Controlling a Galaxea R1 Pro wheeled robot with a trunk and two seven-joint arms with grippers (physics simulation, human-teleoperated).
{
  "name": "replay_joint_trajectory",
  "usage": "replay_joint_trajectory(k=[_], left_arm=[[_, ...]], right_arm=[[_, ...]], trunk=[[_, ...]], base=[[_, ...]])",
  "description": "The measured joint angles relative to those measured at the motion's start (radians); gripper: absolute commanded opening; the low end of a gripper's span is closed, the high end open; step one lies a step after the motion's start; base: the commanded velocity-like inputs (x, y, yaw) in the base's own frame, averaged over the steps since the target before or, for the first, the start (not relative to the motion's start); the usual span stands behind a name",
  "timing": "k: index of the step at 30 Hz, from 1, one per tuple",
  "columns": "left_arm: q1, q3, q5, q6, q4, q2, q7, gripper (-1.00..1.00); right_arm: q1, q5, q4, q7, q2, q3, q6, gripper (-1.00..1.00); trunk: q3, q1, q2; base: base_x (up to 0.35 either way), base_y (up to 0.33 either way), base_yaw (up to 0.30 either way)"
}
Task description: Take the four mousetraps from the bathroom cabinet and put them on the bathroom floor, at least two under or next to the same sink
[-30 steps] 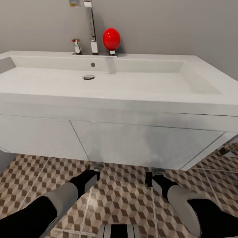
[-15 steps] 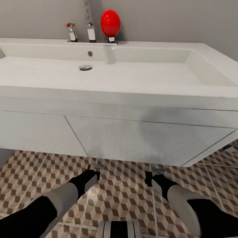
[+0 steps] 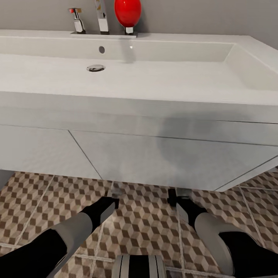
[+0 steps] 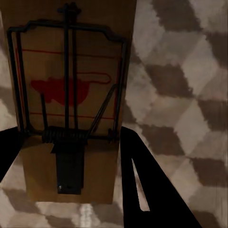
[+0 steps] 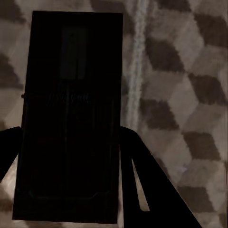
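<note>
Each wrist view has a mousetrap held over the cube-patterned bathroom floor (image 3: 143, 226). My left gripper (image 4: 71, 159) is shut on a brown wooden mousetrap (image 4: 71, 90) with a red mouse print and black wire, the board sitting between both fingers (image 4: 142, 185). My right gripper (image 5: 71, 161) is shut on a second mousetrap (image 5: 71, 114), very dark in shadow. In the head view the left gripper (image 3: 112, 196) and the right gripper (image 3: 175, 197) hang low over the tiles, just in front of the white vanity (image 3: 154, 162) under the sink (image 3: 162, 83).
The wide sink overhangs the vanity, with a chrome tap (image 3: 101, 17) and a red egg-shaped object (image 3: 127, 11) at its back edge against the grey wall. A gap of tiled floor runs below the vanity's bottom edge.
The whole head view has shifted: the sink and vanity now sit higher and larger in the picture. Both arms keep the same pose, each still holding its mousetrap.
</note>
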State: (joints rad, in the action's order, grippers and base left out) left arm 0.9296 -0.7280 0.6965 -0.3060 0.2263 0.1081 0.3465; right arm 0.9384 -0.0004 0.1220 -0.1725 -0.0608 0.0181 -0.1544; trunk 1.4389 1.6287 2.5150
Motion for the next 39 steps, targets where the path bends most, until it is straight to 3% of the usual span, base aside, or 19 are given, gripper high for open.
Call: replay_joint_trajectory(k=[6, 9, 17, 39], left_arm=[[0.0, -0.01, -0.01, 0.0, 0.147, 0.001, 0.01, -1.0], [0.005, -0.016, -0.012, -0.006, 0.178, 0.002, 0.014, -1.0], [0.045, -0.013, -0.011, -0.004, 0.182, -0.001, 0.045, -1.0], [0.048, -0.02, -0.011, 0.004, 0.175, -0.004, 0.036, -1.0]], right_arm=[[0.01, -0.003, 0.058, -0.018, -0.001, -0.001, -0.02, -1.0], [0.024, -0.003, 0.063, -0.036, -0.001, -0.002, -0.024, -1.0], [0.034, -0.007, 0.058, -0.048, -0.002, -0.009, -0.017, -1.0], [0.033, 0.0, 0.058, -0.035, 0.001, 0.006, -0.01, -1.0]], trunk=[[0.0, 0.0, 0.0], [0.0, 0.0, 0.0], [0.0, 0.0, 0.0], [0.0, 0.0, 0.0]], base=[[0.0, 0.0, 0.0], [0.0, 0.0, 0.0], [0.0, 0.0, 0.0], [0.0, 0.0, 0.0]])
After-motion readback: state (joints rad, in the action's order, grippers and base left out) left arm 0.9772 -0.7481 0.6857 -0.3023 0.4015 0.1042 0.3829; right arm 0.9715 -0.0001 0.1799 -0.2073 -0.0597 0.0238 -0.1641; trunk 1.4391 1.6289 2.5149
